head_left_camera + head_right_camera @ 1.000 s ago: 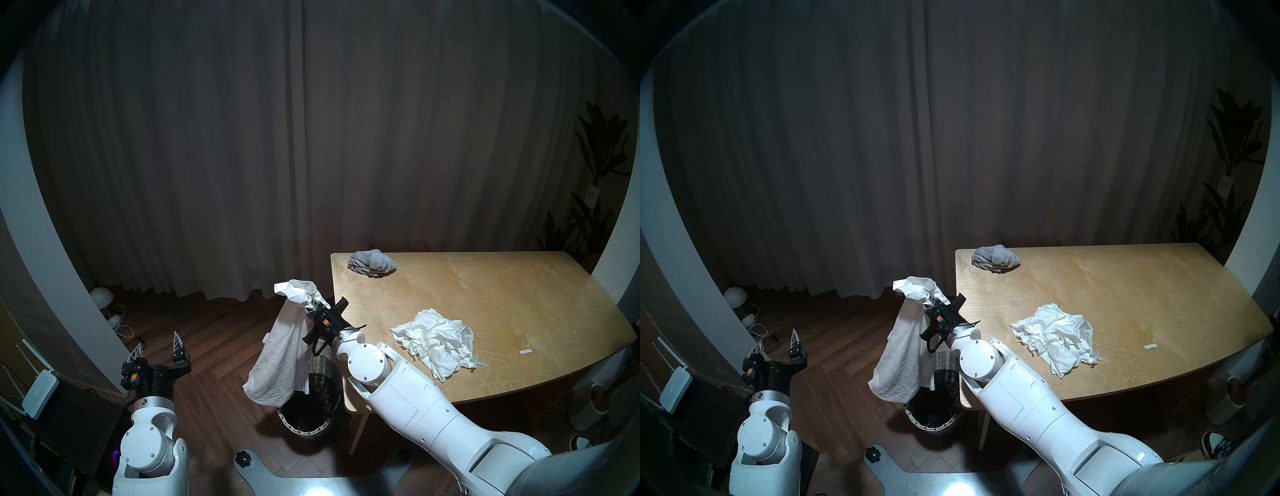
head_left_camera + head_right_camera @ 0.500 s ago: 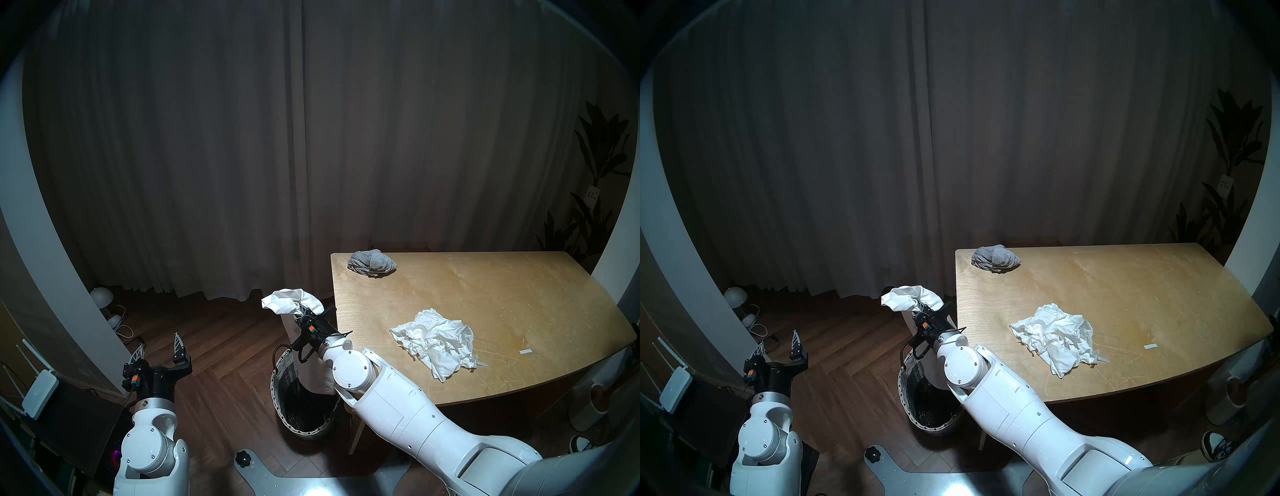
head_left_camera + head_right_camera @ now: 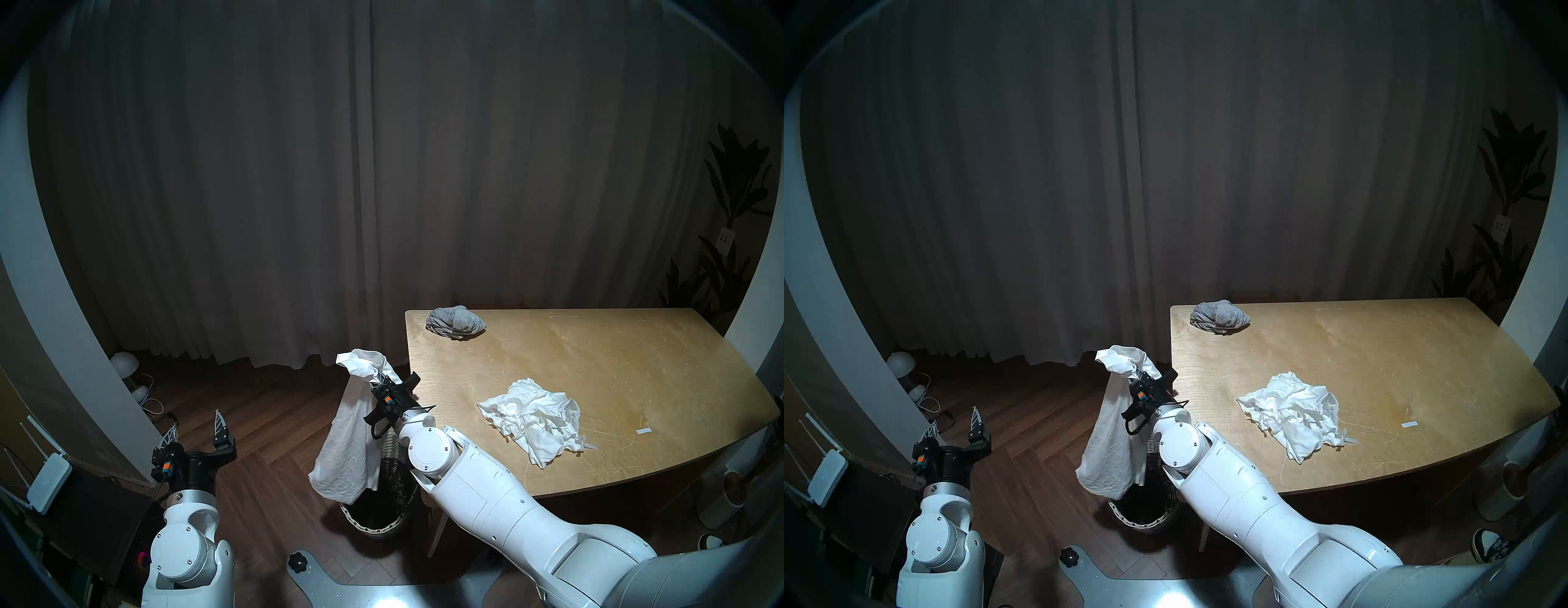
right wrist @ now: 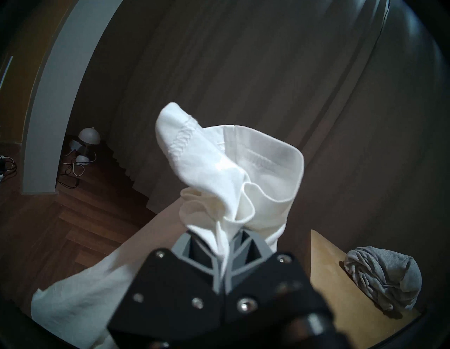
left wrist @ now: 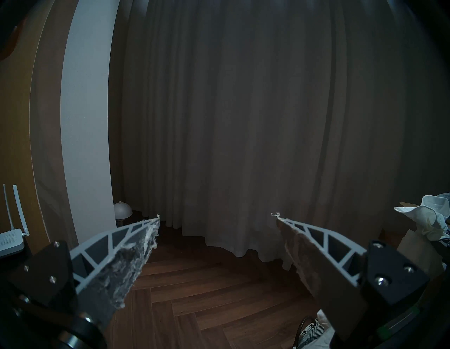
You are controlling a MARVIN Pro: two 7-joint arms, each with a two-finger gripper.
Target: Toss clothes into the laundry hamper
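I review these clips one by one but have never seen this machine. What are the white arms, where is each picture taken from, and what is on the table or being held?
It is a robot with two white arms, each ending in two fingers. The two wide pictures come from cameras on its head; the other two come from a camera on each wrist, looking out past that arm's own fingers.

The right gripper is shut on a white garment that hangs over a woven hamper standing on the floor beside the wooden table. The left gripper is open, holds nothing and is off to the side.

On the table lie a crumpled white garment and, at the far corner, a small grey garment.
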